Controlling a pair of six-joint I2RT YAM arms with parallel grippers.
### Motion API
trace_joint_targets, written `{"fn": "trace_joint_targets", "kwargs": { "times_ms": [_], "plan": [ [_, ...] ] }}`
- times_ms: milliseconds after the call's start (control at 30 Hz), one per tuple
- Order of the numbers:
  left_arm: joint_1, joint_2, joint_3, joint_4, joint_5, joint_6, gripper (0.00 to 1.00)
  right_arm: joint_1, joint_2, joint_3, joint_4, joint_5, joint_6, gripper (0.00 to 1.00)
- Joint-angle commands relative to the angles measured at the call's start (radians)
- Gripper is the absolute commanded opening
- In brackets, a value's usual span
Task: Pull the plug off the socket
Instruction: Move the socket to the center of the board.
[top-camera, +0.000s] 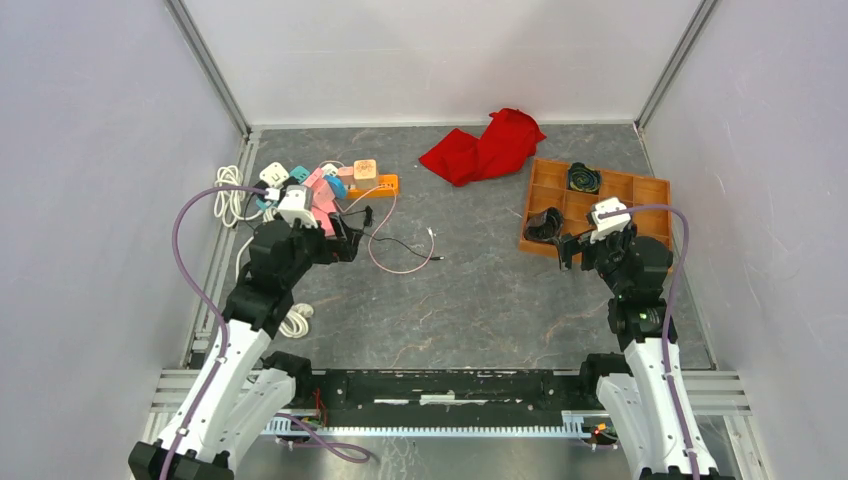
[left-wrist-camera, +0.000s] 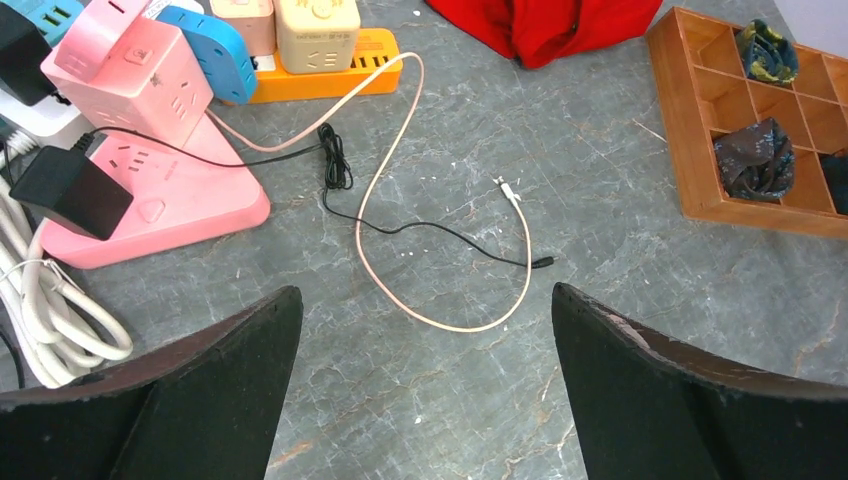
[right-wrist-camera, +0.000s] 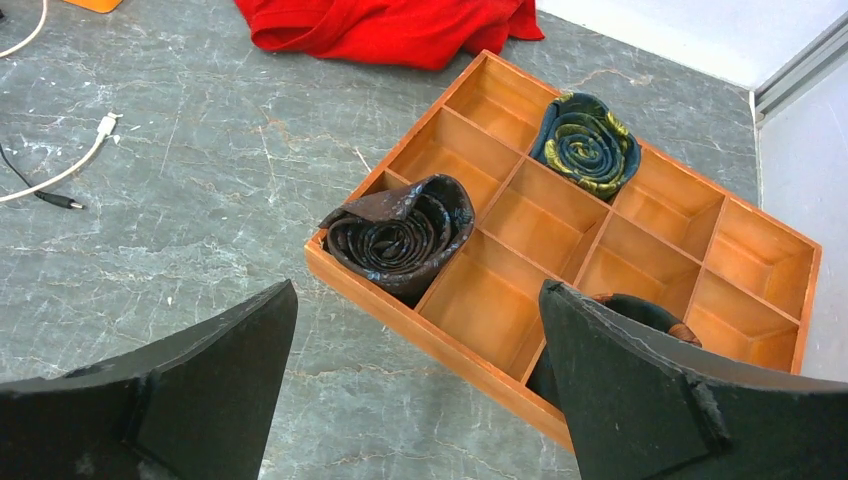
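No text, label, brand or number is legible on anything here.

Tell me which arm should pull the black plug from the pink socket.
Left. The left gripper, open, hangs beside the pink socket carrying the black plug; the right gripper is away over the wooden tray.

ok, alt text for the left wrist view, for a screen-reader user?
The open left gripper hovers over a grey table, its dark fingers either side of a loose pink cable and black cable. At upper left a black plug sits on a pink power strip among other sockets; a red cloth and a wooden tray lie at the top and right.
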Motion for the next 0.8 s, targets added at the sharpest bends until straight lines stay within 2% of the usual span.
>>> {"fn": "trace_joint_targets", "kwargs": {
  "times_ms": [0,200,467,633,767],
  "plan": [
    [-0.007,-0.033,-0.037,0.088,0.008,0.074,1.00,0.006,-0.016,0.005,0.047,0.002,0.030,0.98],
    [-0.008,-0.101,-0.093,0.154,0.037,0.088,1.00,0.006,-0.011,-0.002,0.047,-0.040,0.009,0.98],
    [-0.008,-0.095,-0.093,0.155,0.040,0.104,1.00,0.006,-0.002,-0.072,0.099,-0.134,-0.075,0.98],
    [-0.008,-0.044,-0.057,0.110,0.015,0.116,1.00,0.009,0.023,-0.057,-0.047,-0.427,-0.390,0.98],
    [-0.008,0.016,-0.028,0.081,-0.041,0.118,1.00,0.018,0.017,-0.055,-0.110,-0.451,-0.499,0.98]
  ]
}}
